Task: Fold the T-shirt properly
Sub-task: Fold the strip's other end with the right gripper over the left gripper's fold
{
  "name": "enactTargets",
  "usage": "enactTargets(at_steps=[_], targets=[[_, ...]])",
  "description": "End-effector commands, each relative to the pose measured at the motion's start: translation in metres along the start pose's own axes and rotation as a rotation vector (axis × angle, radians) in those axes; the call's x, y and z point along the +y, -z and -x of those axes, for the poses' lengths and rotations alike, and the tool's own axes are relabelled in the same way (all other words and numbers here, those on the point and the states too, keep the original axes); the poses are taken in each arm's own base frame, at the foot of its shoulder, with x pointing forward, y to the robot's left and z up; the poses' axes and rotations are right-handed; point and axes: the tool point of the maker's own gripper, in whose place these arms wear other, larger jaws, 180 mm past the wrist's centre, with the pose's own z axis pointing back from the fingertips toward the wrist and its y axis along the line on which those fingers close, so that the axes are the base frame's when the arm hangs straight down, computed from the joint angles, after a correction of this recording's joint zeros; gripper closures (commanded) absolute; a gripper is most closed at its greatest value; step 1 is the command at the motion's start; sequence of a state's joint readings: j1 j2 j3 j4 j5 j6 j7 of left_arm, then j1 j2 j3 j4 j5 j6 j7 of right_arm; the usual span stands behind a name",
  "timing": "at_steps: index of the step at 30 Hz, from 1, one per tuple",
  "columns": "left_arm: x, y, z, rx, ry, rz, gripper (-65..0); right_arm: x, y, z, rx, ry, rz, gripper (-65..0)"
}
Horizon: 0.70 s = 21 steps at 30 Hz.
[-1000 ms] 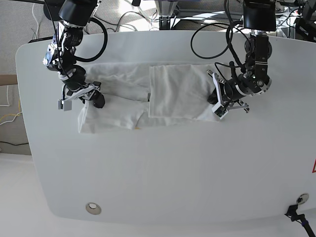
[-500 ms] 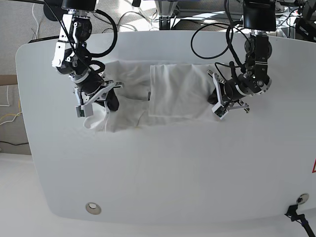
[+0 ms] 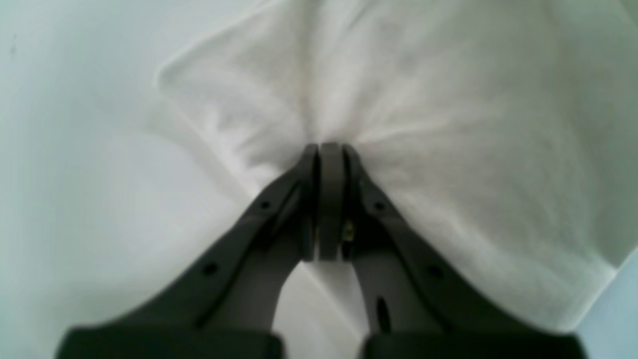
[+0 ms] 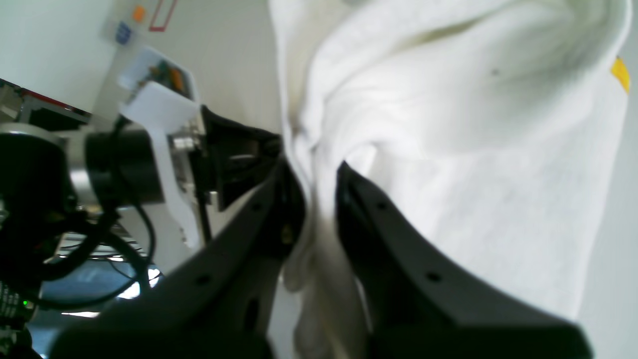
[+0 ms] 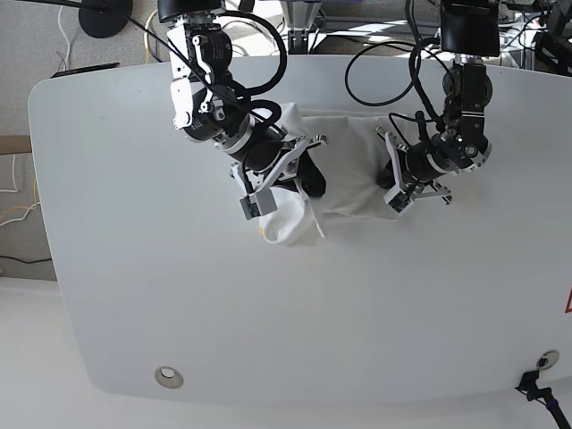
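Observation:
The white T-shirt (image 5: 350,174) lies bunched in the middle of the white table (image 5: 179,295), print mostly hidden. My right gripper (image 5: 304,174), on the base view's left, is shut on a fold of the shirt and holds it lifted; a flap (image 5: 290,222) hangs below it. In the right wrist view the gripper (image 4: 314,169) pinches the cloth (image 4: 448,174), and a bit of yellow print (image 4: 620,74) shows. My left gripper (image 5: 393,185) is shut on the shirt's right edge, low on the table. In the left wrist view its tips (image 3: 329,147) clamp puckered fabric (image 3: 423,99).
Black cables (image 5: 384,63) loop over the table's back edge behind both arms. A round metal grommet (image 5: 167,376) sits near the front left corner. The left arm's wrist hardware (image 4: 149,144) shows close beside the right gripper.
My right gripper has carried the shirt's left part up and to the right, over the folded part and towards the left gripper. The left arm has not moved.

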<state>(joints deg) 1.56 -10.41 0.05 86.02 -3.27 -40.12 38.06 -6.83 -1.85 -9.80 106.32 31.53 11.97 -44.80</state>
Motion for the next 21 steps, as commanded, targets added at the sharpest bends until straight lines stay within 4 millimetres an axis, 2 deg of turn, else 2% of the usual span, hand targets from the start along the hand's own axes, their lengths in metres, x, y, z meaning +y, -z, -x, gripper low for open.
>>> enactTargets(at_steps=[1,7,10,15,18,21], targets=[[0.007,-0.002,0.010,0.060,0.020,-0.024,0.0,0.023,0.011,-0.014,-0.049,-0.010,-0.053,0.0],[0.006,-0.002,0.009,0.056,0.019,-0.023,0.0,0.054,0.035,-0.007,-0.015,-0.036,-0.108,0.0],[0.006,-0.003,0.007,0.050,0.021,-0.024,0.0,0.051,0.041,-0.003,0.006,-0.033,-0.107,0.0],[0.014,-0.017,-0.019,-0.011,0.073,-0.069,0.0,0.047,0.044,-0.003,0.013,-0.036,-0.100,0.0],[0.021,-0.027,-0.027,-0.026,0.108,-0.098,0.0,0.045,0.054,0.000,0.041,-0.044,-0.103,-0.8],[0.029,-0.037,-0.038,-0.055,0.127,-0.131,0.0,0.055,0.061,0.001,0.059,-0.073,-0.129,-19.2]])
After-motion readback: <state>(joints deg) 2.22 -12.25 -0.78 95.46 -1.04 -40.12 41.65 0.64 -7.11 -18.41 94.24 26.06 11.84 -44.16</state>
